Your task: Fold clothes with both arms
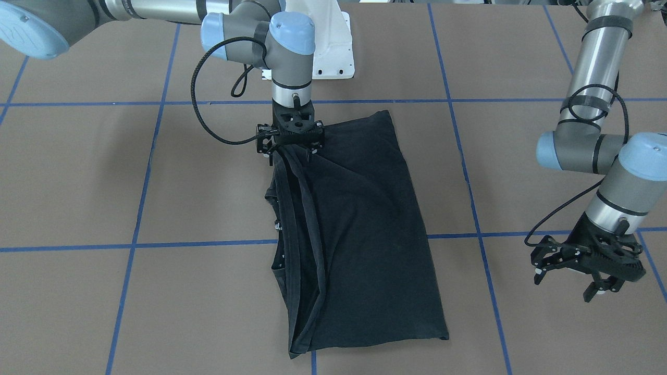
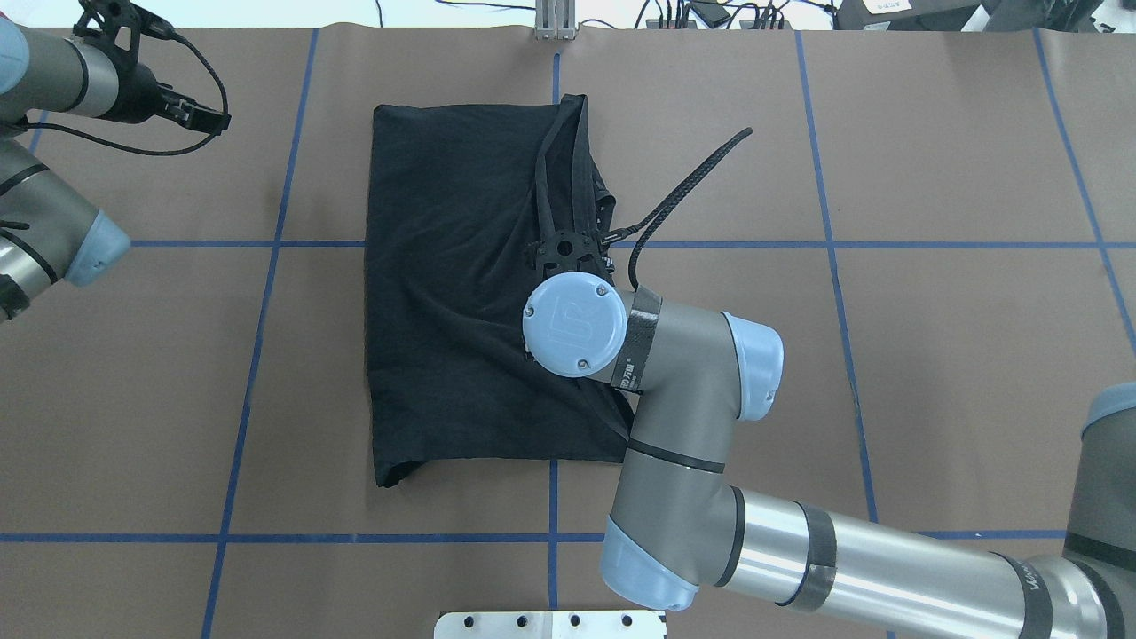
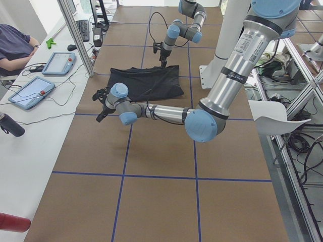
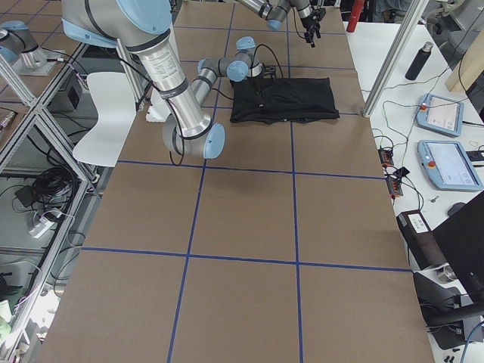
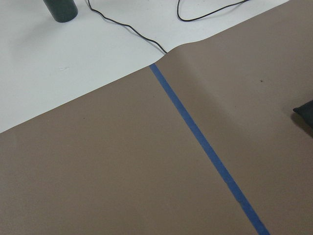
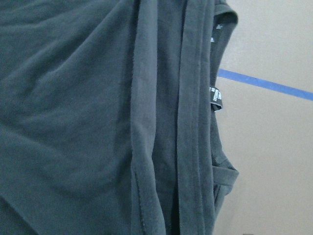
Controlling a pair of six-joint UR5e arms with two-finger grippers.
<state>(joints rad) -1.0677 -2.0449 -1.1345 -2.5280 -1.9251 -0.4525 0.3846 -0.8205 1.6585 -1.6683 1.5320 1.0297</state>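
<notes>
The black T-shirt (image 1: pixel 365 234) lies on the brown table folded lengthwise into a long rectangle, with no graphic showing. It also shows in the overhead view (image 2: pixel 453 293). My right gripper (image 1: pixel 289 145) is open above the T-shirt's doubled hem edge at the end near the robot. Loose hem bands lie below the gripper and show in the right wrist view (image 6: pixel 190 98). My left gripper (image 1: pixel 570 284) is open and empty, hovering above the bare table well off to the shirt's side. Only a shirt corner (image 5: pixel 305 115) shows in the left wrist view.
The white pedestal base (image 1: pixel 333 47) stands behind the shirt. Blue tape lines (image 1: pixel 208 243) grid the table. A white side bench with tablets (image 3: pixel 30 91) and a seated person (image 3: pixel 15 45) borders the far edge. A dark bottle (image 5: pixel 61 10) stands there.
</notes>
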